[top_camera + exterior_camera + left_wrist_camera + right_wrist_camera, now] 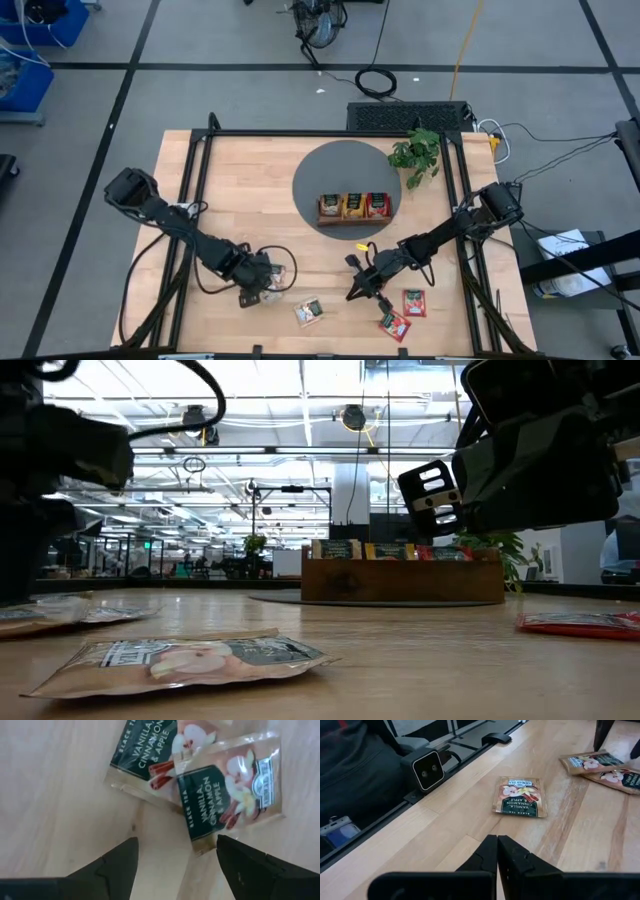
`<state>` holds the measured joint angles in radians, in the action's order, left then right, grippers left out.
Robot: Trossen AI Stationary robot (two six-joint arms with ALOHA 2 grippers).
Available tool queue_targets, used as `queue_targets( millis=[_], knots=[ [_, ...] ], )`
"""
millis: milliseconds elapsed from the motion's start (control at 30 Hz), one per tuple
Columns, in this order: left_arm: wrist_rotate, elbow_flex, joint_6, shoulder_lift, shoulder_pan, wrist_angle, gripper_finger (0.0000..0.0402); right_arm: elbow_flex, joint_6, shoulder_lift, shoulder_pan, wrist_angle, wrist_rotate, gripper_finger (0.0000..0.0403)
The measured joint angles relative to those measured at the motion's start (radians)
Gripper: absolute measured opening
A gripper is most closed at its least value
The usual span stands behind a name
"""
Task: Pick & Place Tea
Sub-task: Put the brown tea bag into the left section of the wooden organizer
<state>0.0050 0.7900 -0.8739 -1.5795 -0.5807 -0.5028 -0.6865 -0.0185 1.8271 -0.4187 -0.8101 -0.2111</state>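
Two pale beige tea sachets (220, 780) overlap flat on the wooden table. My left gripper (176, 842) stands open over their near corner, pointing steeply down, and its fingers touch neither one. A third beige sachet (520, 796) lies alone near the table's front edge (308, 312). Two red sachets (414, 302) (394, 325) lie to its right. My right gripper (497, 845) is shut and empty, held low and pointing toward the lone beige sachet. More sachets stand upright in the brown wooden tray (354, 220).
The tray sits on a dark round mat (325, 170) at the table's far middle. A small green plant (418, 152) stands at the mat's right. A small camera block (427, 767) is fixed on the black frame at the table's near edge. Bare wood lies between the sachets.
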Motion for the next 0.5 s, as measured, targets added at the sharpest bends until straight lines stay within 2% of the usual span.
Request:
queue_targets(
  millis=[167,500],
  knots=[
    [0.050,-0.047,-0.002,0.005,0.014,0.168,0.0269,0.000,-0.001,0.000,0.001,0.000,0.000,0.0000],
    [0.050,-0.051,-0.013,0.003,0.023,0.206,0.0269,0.000,-0.001,0.000,0.000,0.000,0.000,0.0000]
  ],
)
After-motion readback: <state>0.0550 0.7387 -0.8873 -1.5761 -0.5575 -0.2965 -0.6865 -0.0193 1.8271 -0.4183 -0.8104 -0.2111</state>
